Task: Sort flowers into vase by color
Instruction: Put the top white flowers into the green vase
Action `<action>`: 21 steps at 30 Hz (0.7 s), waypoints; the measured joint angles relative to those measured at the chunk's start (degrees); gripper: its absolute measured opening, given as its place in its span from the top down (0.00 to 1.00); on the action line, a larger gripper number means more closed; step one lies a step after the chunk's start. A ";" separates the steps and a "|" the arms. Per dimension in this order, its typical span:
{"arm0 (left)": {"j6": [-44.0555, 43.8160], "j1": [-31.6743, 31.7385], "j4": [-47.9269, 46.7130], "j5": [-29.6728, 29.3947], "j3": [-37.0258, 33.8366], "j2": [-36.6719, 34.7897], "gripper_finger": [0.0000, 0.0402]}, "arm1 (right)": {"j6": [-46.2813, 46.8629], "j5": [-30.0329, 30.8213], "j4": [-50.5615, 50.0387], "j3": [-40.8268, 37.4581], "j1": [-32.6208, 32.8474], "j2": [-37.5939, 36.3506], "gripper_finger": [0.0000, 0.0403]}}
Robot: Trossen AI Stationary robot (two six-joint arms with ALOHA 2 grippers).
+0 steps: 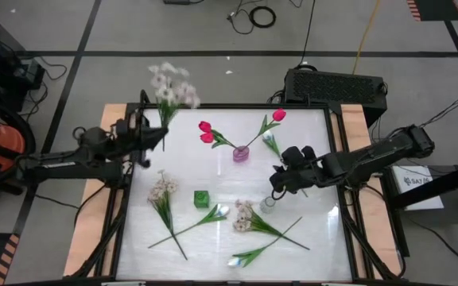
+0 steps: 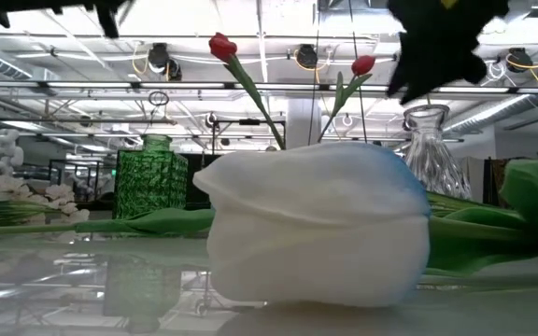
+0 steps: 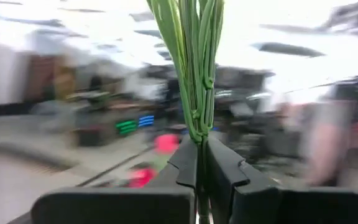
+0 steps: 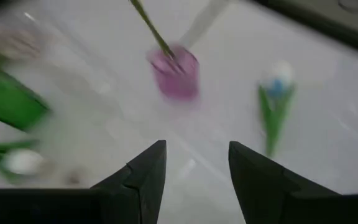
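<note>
Left gripper (image 1: 151, 137) is clamped on the stems of a spray of cream blossoms (image 1: 171, 86), held up at the desk's (image 1: 308, 238) far-left corner, blossoms hanging past the far edge; the left wrist view shows the green stems (image 3: 194, 74) pinched between closed fingers (image 3: 185, 165). Right gripper (image 4: 196, 167) hovers near the right edge with fingers parted and nothing between them. Pink vase (image 1: 240, 153) sits mid-desk toward the far edge with the pink-red tulips (image 1: 206, 132) in it. Green vase (image 1: 202, 199) sits near the centre; a clear glass vase (image 2: 431, 149) probably stands just below the right gripper, hard to confirm from above. White tulips (image 2: 316, 224) and two more cream sprays (image 1: 162, 189) lie flat toward the near edge. No readable writing on the flowers or vases; a label at the right of the high view reads "SAI" (image 1: 413, 181).
</note>
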 joint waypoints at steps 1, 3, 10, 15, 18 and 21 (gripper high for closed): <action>-0.30 -1.34 1.86 2.54 -0.25 -0.06 0.97 | -1.37 0.97 1.64 0.68 0.68 -0.32 0.59; -0.74 -4.53 4.59 5.31 -0.74 -0.06 0.97 | -5.88 3.52 7.40 1.85 2.41 -0.75 0.59; 2.32 -18.02 13.92 5.71 -1.17 3.96 0.97 | -33.71 6.04 47.44 3.31 7.45 0.49 0.59; 6.77 -26.73 27.24 0.42 -1.17 12.07 0.97 | -49.92 1.76 71.84 3.27 10.19 6.56 0.59; 10.49 -30.53 35.22 -2.50 -1.17 18.37 0.97 | -54.84 1.99 80.14 3.87 10.40 11.40 0.59; 14.52 -33.18 42.39 -5.25 -1.17 24.77 0.97 | -55.27 1.80 80.22 8.05 9.22 17.00 0.59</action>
